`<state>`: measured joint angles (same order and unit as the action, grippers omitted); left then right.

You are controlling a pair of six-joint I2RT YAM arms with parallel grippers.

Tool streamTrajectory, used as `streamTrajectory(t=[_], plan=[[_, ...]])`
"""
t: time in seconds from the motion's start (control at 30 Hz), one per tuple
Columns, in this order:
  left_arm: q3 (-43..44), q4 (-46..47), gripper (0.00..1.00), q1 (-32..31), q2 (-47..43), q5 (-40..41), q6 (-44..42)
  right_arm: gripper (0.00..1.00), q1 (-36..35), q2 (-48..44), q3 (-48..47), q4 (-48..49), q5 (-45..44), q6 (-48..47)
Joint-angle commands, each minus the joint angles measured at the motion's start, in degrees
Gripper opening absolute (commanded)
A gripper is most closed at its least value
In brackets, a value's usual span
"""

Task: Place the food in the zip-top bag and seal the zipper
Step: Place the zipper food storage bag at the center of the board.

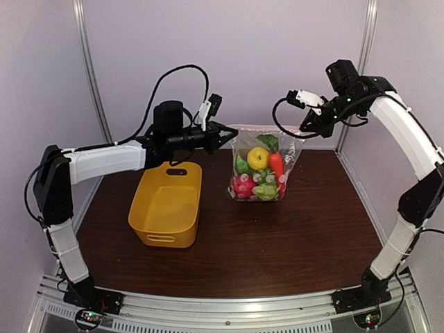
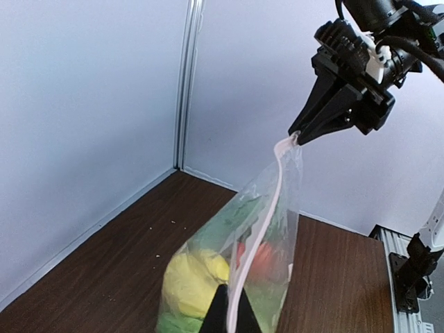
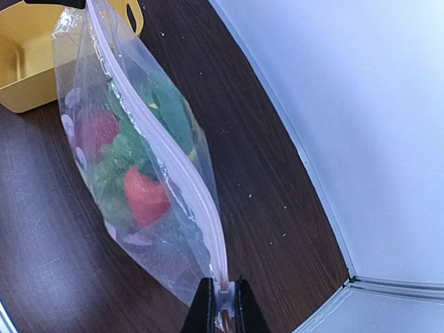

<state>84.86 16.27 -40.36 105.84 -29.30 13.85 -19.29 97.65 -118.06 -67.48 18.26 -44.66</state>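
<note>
Clear zip-top bag (image 1: 290, 149) upright; food (image 1: 258, 177) inside (lemon, carrot, red apple showing); zipper (image 3: 170, 166) stretched straight along top.

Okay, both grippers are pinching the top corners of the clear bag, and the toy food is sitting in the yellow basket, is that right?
Not quite. The toy food is inside the zip-top bag, not the yellow basket, which is empty, as the top external view shows. The left gripper and right gripper do pinch the bag's top corners.
</note>
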Motion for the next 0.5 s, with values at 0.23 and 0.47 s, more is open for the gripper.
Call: streamTrajectory(t=[0.23,0.47], plan=[[-14.11,6.08,0.18,-0.23,-5.22,-14.88,7.55,0.16,-6.96,-16.14,28.35,3.33,6.51,-2.57],[-11.05,-8.02,0.73,-1.44,-13.4,-5.87,-1.12,0.58,-5.98,-18.07,23.66,3.56,11.05,2.29]])
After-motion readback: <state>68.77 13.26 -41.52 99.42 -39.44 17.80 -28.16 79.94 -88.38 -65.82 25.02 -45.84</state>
